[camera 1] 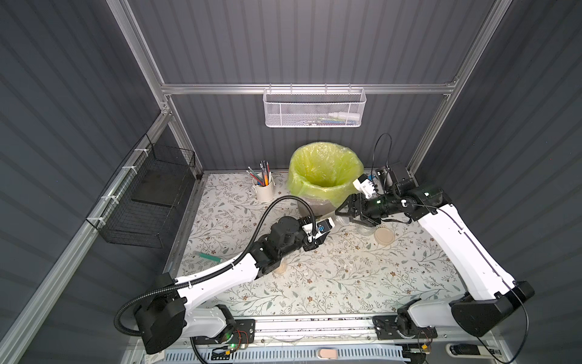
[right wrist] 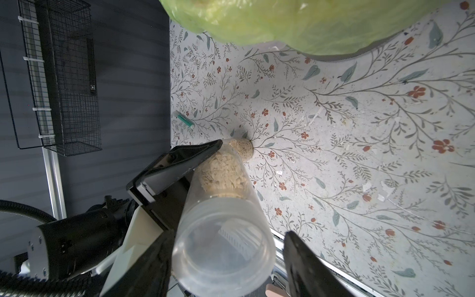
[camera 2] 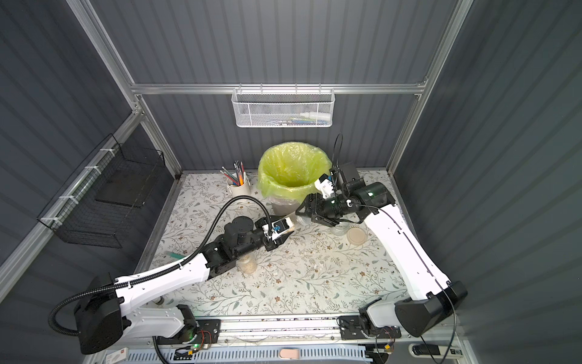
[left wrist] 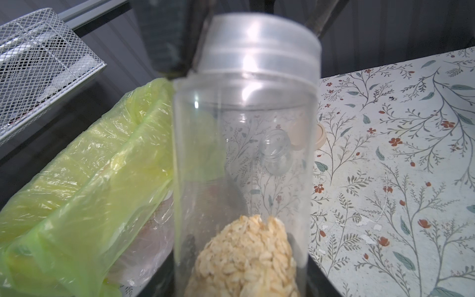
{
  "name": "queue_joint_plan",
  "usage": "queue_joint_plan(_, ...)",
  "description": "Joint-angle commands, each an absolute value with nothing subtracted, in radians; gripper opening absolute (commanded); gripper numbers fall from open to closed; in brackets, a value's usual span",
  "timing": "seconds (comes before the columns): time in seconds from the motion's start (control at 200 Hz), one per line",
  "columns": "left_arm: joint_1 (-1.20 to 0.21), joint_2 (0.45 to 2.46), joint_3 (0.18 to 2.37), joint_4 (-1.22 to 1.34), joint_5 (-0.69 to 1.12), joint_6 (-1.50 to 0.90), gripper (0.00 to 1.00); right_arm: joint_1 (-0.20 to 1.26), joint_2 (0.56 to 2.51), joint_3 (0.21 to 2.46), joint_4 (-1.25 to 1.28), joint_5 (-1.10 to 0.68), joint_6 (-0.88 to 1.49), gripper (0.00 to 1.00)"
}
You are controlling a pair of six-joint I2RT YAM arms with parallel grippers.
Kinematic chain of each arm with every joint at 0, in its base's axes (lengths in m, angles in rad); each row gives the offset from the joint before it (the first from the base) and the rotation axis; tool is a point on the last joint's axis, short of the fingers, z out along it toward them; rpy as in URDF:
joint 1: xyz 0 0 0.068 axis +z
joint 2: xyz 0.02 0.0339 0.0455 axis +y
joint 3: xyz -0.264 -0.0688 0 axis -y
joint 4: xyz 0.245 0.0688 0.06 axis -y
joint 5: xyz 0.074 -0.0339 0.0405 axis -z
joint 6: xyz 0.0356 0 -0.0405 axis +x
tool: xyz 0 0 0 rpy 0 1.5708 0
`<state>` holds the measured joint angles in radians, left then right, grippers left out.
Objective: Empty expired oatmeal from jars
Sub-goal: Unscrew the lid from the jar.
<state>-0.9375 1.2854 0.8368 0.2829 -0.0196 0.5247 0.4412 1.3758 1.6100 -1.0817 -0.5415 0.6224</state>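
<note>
Held on its side just right of center in both top views, a tall clear jar (left wrist: 244, 154) is clamped near its base by the left gripper (camera 1: 327, 222), jaws closed tight on its wall. The oatmeal (left wrist: 244, 259) is heaped at that gripped end, low in the left wrist frame. The right gripper (camera 1: 345, 216) straddles the jar's translucent cap (right wrist: 223, 246) with its jaws partly open. At the bottom of the right wrist frame a sliver of space shows between one finger (right wrist: 303, 262) and the cap. The bin with its yellow-green bag (camera 1: 326, 170) stands just above them in the top views.
</note>
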Motion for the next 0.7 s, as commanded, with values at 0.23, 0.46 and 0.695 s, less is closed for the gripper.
queue_joint_plan(0.23, -0.943, 1.252, 0.82, 0.35, 0.025, 0.48, 0.1, 0.46, 1.359, 1.549, -1.018, -0.638, 0.491, 0.47)
queue_joint_plan(0.46, -0.931, 1.241, 0.774, 0.412, 0.12, 0.392, 0.08, 0.46, 1.348, 1.512, -1.006, -0.658, 0.305, 0.38)
queue_joint_plan(0.695, -0.863, 1.25, 0.724, 0.509, 0.267, 0.263, 0.05, 0.46, 1.323, 1.538, -1.038, -0.629, 0.01, 0.36)
